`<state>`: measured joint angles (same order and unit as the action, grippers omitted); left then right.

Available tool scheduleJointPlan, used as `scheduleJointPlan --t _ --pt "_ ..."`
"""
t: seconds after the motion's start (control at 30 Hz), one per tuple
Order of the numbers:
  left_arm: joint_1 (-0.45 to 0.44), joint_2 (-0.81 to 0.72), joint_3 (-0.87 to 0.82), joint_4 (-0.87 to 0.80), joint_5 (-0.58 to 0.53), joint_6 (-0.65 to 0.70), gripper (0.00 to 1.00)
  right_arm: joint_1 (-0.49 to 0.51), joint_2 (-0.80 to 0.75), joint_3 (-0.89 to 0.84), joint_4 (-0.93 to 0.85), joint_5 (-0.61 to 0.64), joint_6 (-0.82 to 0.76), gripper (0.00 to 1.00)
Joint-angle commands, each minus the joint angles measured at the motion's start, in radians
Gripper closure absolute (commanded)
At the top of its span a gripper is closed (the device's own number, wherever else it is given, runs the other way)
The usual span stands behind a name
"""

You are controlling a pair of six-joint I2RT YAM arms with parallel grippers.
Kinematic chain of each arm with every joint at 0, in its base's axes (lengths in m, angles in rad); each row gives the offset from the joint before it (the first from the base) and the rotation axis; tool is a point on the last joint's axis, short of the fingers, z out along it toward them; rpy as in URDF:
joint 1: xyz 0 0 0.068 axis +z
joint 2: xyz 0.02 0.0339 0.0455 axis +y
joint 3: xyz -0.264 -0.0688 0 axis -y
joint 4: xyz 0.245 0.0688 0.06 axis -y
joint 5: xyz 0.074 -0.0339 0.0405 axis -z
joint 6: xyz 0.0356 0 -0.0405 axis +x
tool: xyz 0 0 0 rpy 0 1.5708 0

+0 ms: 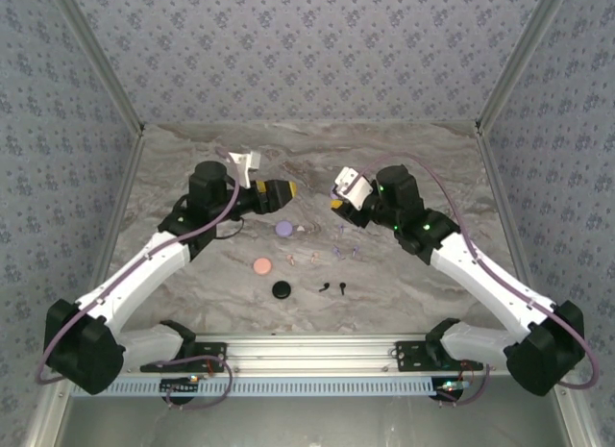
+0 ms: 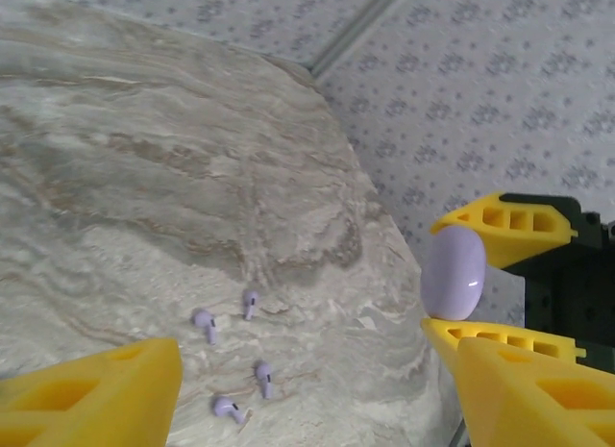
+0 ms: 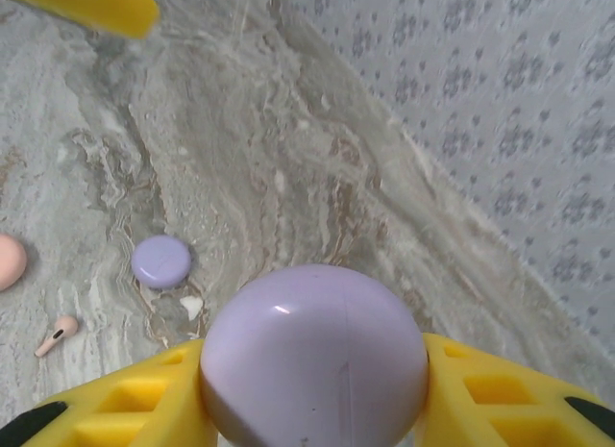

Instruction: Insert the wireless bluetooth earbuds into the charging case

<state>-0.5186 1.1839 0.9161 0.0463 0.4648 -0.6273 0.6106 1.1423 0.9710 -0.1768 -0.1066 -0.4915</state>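
Note:
My right gripper (image 3: 312, 389) is shut on a round lilac charging case (image 3: 312, 356), held above the table. The left wrist view has that case (image 2: 454, 272) edge-on between the right gripper's yellow fingers (image 2: 500, 221). Several lilac wireless bluetooth earbuds (image 2: 250, 301) lie loose on the marble below my left gripper (image 2: 317, 380), which is open with nothing between its fingers. From above, the left gripper (image 1: 285, 190) and right gripper (image 1: 336, 205) face each other over the table's middle, and the lilac earbuds (image 1: 338, 247) lie just in front of them.
A second lilac case (image 1: 282, 229), a pink case (image 1: 261, 265) and a black case (image 1: 281, 289) sit on the marble table (image 1: 404, 149). Two black earbuds (image 1: 333, 287) lie to the right of the black case. A pink earbud (image 3: 58, 334) lies near the pink case (image 3: 8, 261). Patterned walls enclose the table.

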Motion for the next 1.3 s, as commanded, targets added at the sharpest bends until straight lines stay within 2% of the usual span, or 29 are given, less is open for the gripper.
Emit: scheduleJointPlan --t 0.0,0.17,0.5,1.1,1.27 --pt "-0.027 0.027 0.049 0.054 0.078 0.036 0.28 0.009 -0.030 -0.020 0.078 -0.026 -0.060 0.51" --pt "-0.077 0.078 0.082 0.114 0.135 0.028 0.29 0.021 -0.027 -0.022 0.077 -0.020 -0.076 0.51" --pt "-0.143 0.188 0.159 0.121 0.164 0.030 0.32 0.032 -0.022 -0.022 0.068 -0.016 -0.094 0.51" --pt "-0.172 0.286 0.206 0.153 0.211 0.011 0.63 0.038 -0.012 -0.010 0.039 -0.021 -0.110 0.50" --pt "-0.174 0.294 0.215 0.141 0.221 0.024 0.74 0.038 -0.006 -0.003 0.026 -0.023 -0.110 0.50"
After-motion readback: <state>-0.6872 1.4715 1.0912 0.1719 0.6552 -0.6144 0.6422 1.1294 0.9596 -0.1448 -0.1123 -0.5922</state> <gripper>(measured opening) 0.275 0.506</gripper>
